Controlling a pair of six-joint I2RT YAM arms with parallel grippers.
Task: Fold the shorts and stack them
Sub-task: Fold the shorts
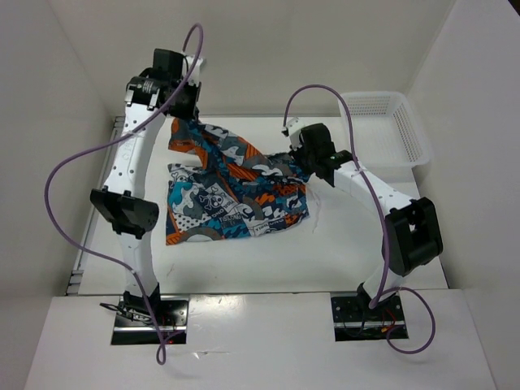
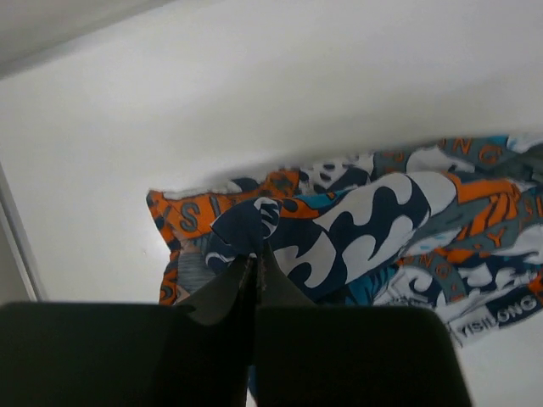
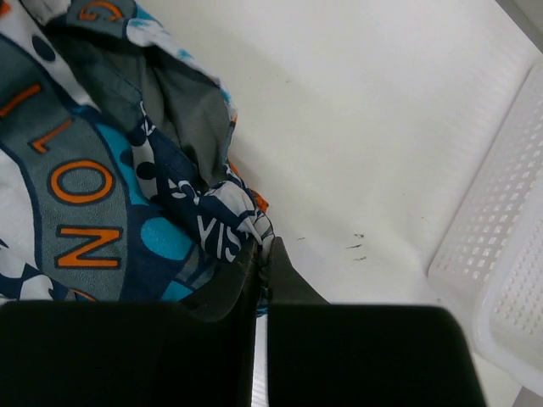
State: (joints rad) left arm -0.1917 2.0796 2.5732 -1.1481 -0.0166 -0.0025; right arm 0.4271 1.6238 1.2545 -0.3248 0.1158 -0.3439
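Right gripper (image 3: 261, 248) on shorts (image 3: 85, 186), near basket (image 3: 509, 254)

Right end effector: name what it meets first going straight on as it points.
The right end effector is shut on the patchwork-print fabric shorts, so those first; beyond the fold, probably the white table.
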